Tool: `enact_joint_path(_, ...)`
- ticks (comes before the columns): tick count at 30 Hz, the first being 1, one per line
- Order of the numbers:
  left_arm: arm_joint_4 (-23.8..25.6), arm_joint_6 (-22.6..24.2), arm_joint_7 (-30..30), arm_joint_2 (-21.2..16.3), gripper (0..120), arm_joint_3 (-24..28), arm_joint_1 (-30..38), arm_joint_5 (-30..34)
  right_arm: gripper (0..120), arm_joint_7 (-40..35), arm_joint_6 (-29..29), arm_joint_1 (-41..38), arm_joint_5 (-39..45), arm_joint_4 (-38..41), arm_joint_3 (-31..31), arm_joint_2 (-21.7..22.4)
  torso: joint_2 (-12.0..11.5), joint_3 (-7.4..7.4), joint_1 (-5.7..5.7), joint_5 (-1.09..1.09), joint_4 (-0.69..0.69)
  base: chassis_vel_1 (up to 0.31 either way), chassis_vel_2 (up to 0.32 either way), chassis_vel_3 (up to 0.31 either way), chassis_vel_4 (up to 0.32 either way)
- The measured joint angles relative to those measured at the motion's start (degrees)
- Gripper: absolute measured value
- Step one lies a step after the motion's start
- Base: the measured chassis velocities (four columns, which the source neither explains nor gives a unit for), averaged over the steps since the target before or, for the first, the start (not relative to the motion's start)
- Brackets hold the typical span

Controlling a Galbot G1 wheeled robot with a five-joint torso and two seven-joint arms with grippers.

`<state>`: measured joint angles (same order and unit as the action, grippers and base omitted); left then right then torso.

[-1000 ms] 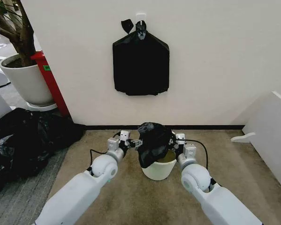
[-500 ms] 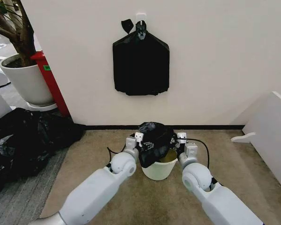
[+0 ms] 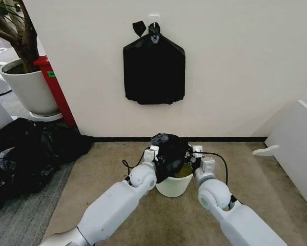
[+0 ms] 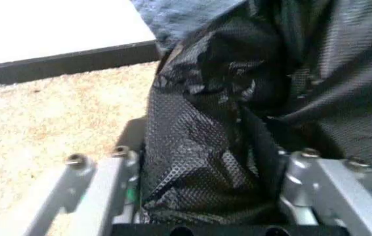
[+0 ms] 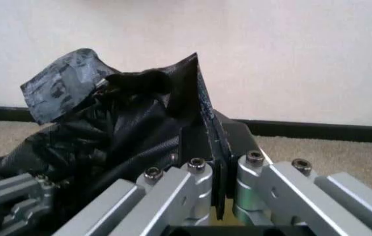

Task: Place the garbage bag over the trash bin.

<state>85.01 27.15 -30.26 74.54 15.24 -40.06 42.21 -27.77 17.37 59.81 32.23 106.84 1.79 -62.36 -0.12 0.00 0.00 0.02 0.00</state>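
The garbage bag [image 3: 168, 149] is a bunched black film sitting over the top of the trash bin [image 3: 172, 186], a cream bucket on the carpet near the wall. Part of the bin's rim and its yellowish inside show on the right. My right gripper [image 3: 195, 155] is at the bin's right side, shut on a thin edge of the garbage bag [image 5: 140, 123], pinched between its fingers [image 5: 199, 172]. My left gripper [image 3: 154, 154] is at the bin's left side. Its fingers [image 4: 107, 172] are partly open and closing, with a wad of the garbage bag [image 4: 205, 147] filling the gap.
A flat square black bundle [image 3: 154, 74] hangs from a wall hook above the bin. A heap of black plastic [image 3: 25, 154] lies at the left by a white plant pot [image 3: 30, 89] and a red post [image 3: 56, 92]. A white panel [image 3: 297, 148] stands at the right.
My left arm has swung right, bringing its gripper from beside the bag up against it, over the bin's left rim. The right gripper has stayed put.
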Motion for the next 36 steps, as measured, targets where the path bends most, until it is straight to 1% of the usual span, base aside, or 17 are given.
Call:
enact_joint_path(6,-1.3,3.0,-0.2,0.8,20,-0.1,0.8,0.4,0,0.0,0.0,0.1,0.0,0.2,0.0,0.0,0.0,-0.01,0.00,-0.01,0.01,0.000,0.000,0.000,0.000)
enact_joint_path(7,-1.4,3.4,-0.3,0.9,18,-0.1,0.9,0.5,0,0.0,0.0,0.1,0.0,0.2,0.0,0.0,0.0,-0.01,0.00,-0.01,0.01,0.000,0.000,0.000,0.000)
enact_joint_path(8,-1.4,3.4,-0.3,0.9,18,-0.1,0.9,0.5,0,0.0,0.0,0.1,0.0,0.2,0.0,0.0,0.0,-0.01,0.00,-0.01,0.01,0.000,0.000,0.000,0.000)
enact_joint_path(11,-1.8,6.1,-0.7,1.2,9,-0.1,1.4,0.8,0,0.0,-0.1,0.4,0.0,0.3,0.1,-0.1,0.0,-0.01,0.00,0.00,0.01,0.000,0.000,0.000,0.000)
enact_joint_path(12,-2.1,6.8,-0.8,1.3,7,-0.1,1.5,1.0,0,0.0,-0.2,0.5,0.0,0.3,0.1,-0.1,0.0,-0.01,0.00,-0.02,0.00,0.000,0.000,0.000,0.000)
enact_joint_path(14,-2.3,7.4,-0.7,1.2,7,-0.1,1.7,1.1,0,0.0,-0.2,0.5,0.0,0.4,0.0,-0.2,0.0,0.00,0.00,-0.02,0.00,0.000,0.000,0.000,0.000)
enact_joint_path(18,-2.3,7.0,-0.7,0.7,7,-0.1,1.8,1.2,0,0.0,-0.2,0.6,-0.1,0.4,-0.1,-0.3,0.0,0.00,0.00,-0.03,-0.01,0.000,0.000,0.000,0.000)
enact_joint_path(20,-1.7,6.4,-0.5,0.1,12,-0.1,1.8,1.2,0,0.0,-0.2,0.6,-0.1,0.2,-0.3,-0.5,0.0,0.01,0.00,-0.02,-0.01,0.000,0.000,0.000,0.000)
enact_joint_path(21,-1.1,6.1,-0.4,-0.2,17,-0.1,1.7,1.2,0,0.0,-0.2,0.5,-0.1,0.1,-0.3,-0.5,0.0,0.01,0.00,0.00,-0.01,0.000,0.000,0.000,0.000)
enact_joint_path(24,-0.6,6.0,-0.5,-0.6,20,-0.1,1.6,1.2,0,0.0,-0.2,0.4,-0.1,0.0,-0.4,-0.6,0.0,0.01,0.00,0.00,0.00,0.000,0.000,0.000,0.000)
enact_joint_path(25,-0.4,6.0,-0.5,-0.9,28,-0.1,1.5,1.3,0,0.0,-0.2,0.3,-0.1,-0.1,-0.5,-0.6,0.0,0.01,0.00,0.00,0.01,0.000,0.000,0.000,0.000)
enact_joint_path(28,-0.4,5.9,-0.4,-0.9,40,-0.3,1.5,1.5,0,0.0,-0.1,0.1,-0.1,-0.2,-0.6,-0.7,0.0,0.01,0.00,-0.01,-0.01,0.000,0.000,0.000,0.000)
enact_joint_path(29,-0.5,5.9,-0.4,-0.9,43,-0.3,1.6,1.5,0,0.0,-0.1,0.1,-0.1,-0.2,-0.6,-0.7,0.0,0.01,0.00,-0.01,-0.02,0.000,0.000,0.000,0.000)
enact_joint_path(30,-0.5,5.9,-0.4,-0.9,43,-0.3,1.6,1.5,0,0.0,-0.1,0.1,-0.1,-0.2,-0.6,-0.7,0.0,0.01,0.00,-0.01,-0.02,0.000,0.000,0.000,0.000)
enact_joint_path(33,-1.2,5.9,-0.3,-0.7,56,-0.4,1.7,1.6,0,0.0,-0.1,0.0,0.0,-0.3,-0.6,-0.8,0.0,0.01,0.00,-0.01,0.00,0.000,0.000,0.000,0.000)
enact_joint_path(35,-1.8,5.9,-0.2,-0.3,64,-0.4,1.9,1.9,0,0.0,-0.1,0.0,0.0,-0.3,-0.6,-0.8,0.0,0.01,0.00,-0.01,0.00,0.000,0.000,0.000,0.000)
enact_joint_path(36,-2.0,6.1,-0.2,-0.1,70,-0.4,2.0,2.1,0,0.0,-0.1,0.1,0.0,-0.3,-0.6,-0.8,0.0,0.01,0.00,-0.01,0.00,0.000,0.000,0.000,0.000)
